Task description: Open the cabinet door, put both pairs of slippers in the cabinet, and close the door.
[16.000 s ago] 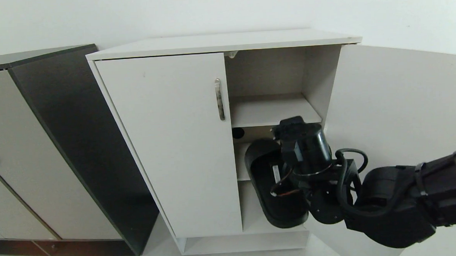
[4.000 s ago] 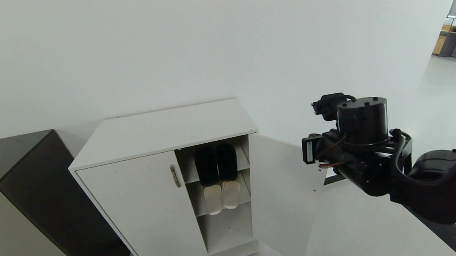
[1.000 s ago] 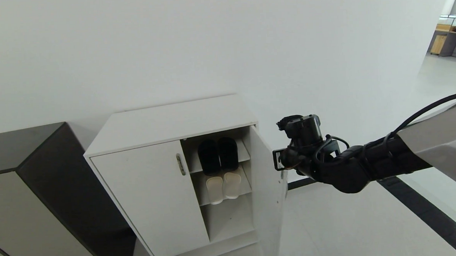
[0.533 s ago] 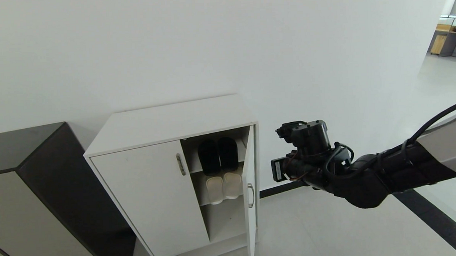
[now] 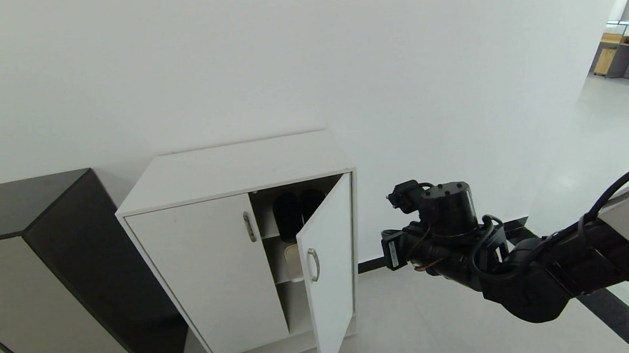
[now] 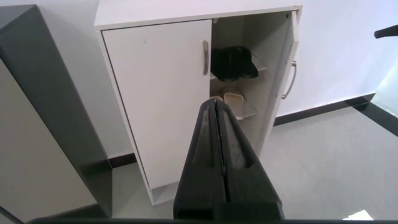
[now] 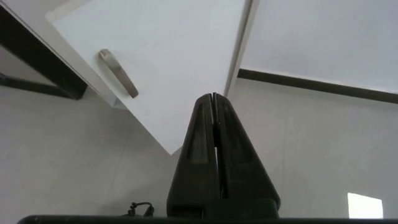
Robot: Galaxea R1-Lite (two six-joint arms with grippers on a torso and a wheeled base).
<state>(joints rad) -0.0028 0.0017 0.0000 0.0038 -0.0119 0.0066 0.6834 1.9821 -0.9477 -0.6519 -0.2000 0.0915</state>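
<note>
Slippers are sitting inside the white cabinet, in its right half. The black pair is lying side by side on the upper shelf, and the white pair is lying on the shelf just below, partly hidden behind the right door. That door is hanging half open, swung out at an angle from its hinge on the cabinet's right side, with its curved metal handle facing forward. The left door is lying flat and closed, its handle next to the gap.

From the left wrist view the same two pairs are showing through the opening, black above white.

The right arm is reaching in from the right, hanging in the air beside the cabinet and apart from the half-open door. The right gripper is pointing toward the door's outer face, its two fingers pressed together with nothing between them. The left gripper is aiming at the cabinet front from farther back, its fingers likewise pressed together around nothing.

A dark cabinet is standing just to the left, against the plain white wall.
</note>
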